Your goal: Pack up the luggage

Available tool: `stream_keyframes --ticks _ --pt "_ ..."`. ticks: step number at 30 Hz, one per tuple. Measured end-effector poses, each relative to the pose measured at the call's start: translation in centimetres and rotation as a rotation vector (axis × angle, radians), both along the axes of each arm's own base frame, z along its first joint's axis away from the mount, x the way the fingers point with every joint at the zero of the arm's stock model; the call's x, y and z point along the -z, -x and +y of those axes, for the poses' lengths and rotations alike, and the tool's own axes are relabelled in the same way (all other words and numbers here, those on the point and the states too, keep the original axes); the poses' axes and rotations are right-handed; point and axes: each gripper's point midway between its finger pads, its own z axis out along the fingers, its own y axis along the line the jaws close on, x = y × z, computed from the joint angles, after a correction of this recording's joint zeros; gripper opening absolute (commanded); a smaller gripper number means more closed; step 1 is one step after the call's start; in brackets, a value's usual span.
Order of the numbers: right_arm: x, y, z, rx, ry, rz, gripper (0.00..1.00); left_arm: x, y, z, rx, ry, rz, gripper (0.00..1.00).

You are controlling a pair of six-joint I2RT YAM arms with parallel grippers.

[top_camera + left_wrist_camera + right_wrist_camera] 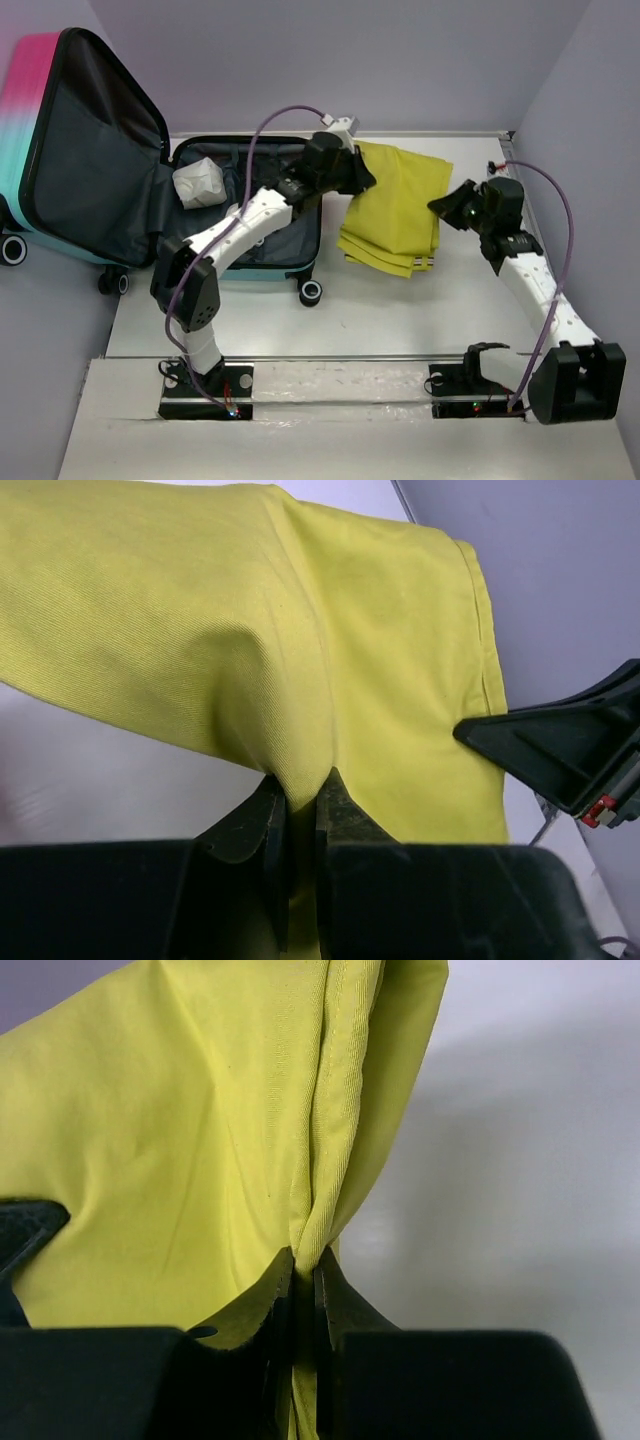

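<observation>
Well, the luggage lies open at the left rear of the surface: pink-to-teal shell, dark grey lining, black wheels, a white bundle inside. The left pincer and the right pincer each pinch a fold of yellow cloth beside it.

Luggage at left of table, bundle inside it, cloth beside it on the right.
</observation>
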Motion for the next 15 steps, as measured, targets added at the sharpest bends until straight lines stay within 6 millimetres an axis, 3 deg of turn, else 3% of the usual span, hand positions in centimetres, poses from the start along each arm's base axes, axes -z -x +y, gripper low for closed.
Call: stream_keyframes --ticks 2,5,6,7,9,11,12,13,15 --pt "-2.4 -1.5 3.1 -0.058 0.007 -0.034 0.07 -2.0 -1.4 3.3 -0.056 0.010 -0.010 0.06" --pt "-6.1 -4.6 10.4 -0.183 0.011 -0.090 0.07 -4.0 -4.5 10.6 -0.195 0.005 -0.013 0.06" --pt "-7.0 -5.5 12.2 -0.211 0.012 -0.105 0.07 -4.5 -5.5 13.8 -0.261 -0.004 -0.014 0.06" --pt "-7.8 -6.3 14.9 -0.252 0.008 -0.124 0.07 -4.7 -6.0 15.5 -0.296 -0.010 -0.015 0.06" --pt "-8.2 -7.6 19.3 -0.315 0.003 -0.139 0.07 -5.3 -7.5 21.2 -0.421 -0.033 -0.021 0.06" --pt "-8.3 -9.2 24.5 -0.379 -0.002 -0.151 0.11 -5.5 -8.5 26.8 -0.546 -0.064 -0.023 0.31" --pt "-7.8 -9.9 26.7 -0.401 -0.003 -0.152 0.21 -5.3 -9.0 29.3 -0.604 -0.083 -0.020 0.48" --pt "-7.1 -10.3 28.7 -0.424 -0.005 -0.150 0.52 -4.9 -9.3 31.5 -0.655 -0.099 -0.011 0.80" --pt "-4.9 -11.0 32.3 -0.485 0.010 -0.113 0.82 -3.7 -9.9 34.8 -0.725 -0.146 0.010 0.99"
